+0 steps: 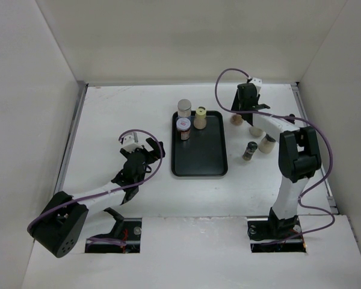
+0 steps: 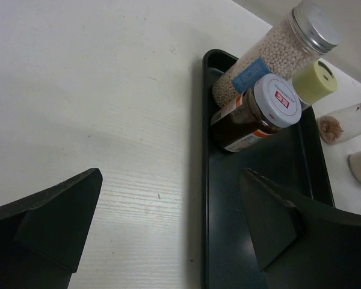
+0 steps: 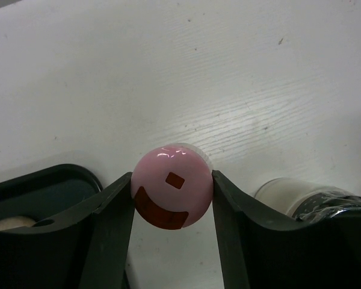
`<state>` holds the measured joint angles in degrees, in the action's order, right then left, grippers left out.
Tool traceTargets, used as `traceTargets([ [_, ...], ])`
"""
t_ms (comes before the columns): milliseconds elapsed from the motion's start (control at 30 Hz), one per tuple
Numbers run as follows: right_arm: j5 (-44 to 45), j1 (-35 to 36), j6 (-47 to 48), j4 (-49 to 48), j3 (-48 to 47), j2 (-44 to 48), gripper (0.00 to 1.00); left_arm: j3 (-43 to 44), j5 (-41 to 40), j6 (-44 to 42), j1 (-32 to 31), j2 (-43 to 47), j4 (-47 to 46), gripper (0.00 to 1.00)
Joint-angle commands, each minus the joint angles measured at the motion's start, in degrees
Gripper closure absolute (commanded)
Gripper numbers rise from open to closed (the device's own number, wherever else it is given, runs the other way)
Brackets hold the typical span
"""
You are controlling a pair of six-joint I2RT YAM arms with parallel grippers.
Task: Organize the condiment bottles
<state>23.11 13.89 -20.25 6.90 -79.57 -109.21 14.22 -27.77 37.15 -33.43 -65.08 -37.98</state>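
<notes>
My right gripper (image 3: 172, 178) is shut on the pink-capped bottle (image 3: 168, 208), which stands just right of the black tray's (image 1: 198, 158) far corner; in the top view the gripper (image 1: 237, 114) covers most of it. Three bottles stand at the tray's far end: a silver-capped bottle of beige pellets (image 1: 185, 108) with a blue label (image 2: 250, 74), a yellow-capped one (image 1: 200, 118) and a brown jar with a white lid (image 1: 182, 128). My left gripper (image 1: 147, 152) is open and empty, left of the tray; in its wrist view the gripper (image 2: 171, 201) straddles the tray's left rim.
Four more bottles stand right of the tray: two beige ones (image 1: 257, 131) (image 1: 266, 143), a dark-capped shaker (image 1: 250, 150) and a dark one partly behind my right arm. One pale cap (image 3: 292, 194) sits close beside my right finger. White walls enclose the table on three sides.
</notes>
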Motion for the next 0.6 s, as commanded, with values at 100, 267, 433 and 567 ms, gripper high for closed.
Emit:
traceTargets([
  [100, 1.1, 1.4, 1.9, -3.3, -0.8, 6.9, 0.53, 0.3, 0.5, 0.6, -0.2, 0.3, -3.0, 0.00],
  [267, 0.4, 6.5, 2.5, -4.3, 0.8, 10.4, 0.53, 0.4, 0.5, 0.6, -0.2, 0.1, -3.0, 0.00],
  [433, -0.9, 10.5, 1.5, -6.0, 1.0, 8.6, 0.52, 0.4, 0.5, 0.6, -0.1, 0.0, -3.0, 0.00],
  [567, -1.1, 11.9, 0.9, -6.0, -0.5, 5.6, 0.52, 0.3, 0.5, 0.6, -0.2, 0.4, -3.0, 0.00],
])
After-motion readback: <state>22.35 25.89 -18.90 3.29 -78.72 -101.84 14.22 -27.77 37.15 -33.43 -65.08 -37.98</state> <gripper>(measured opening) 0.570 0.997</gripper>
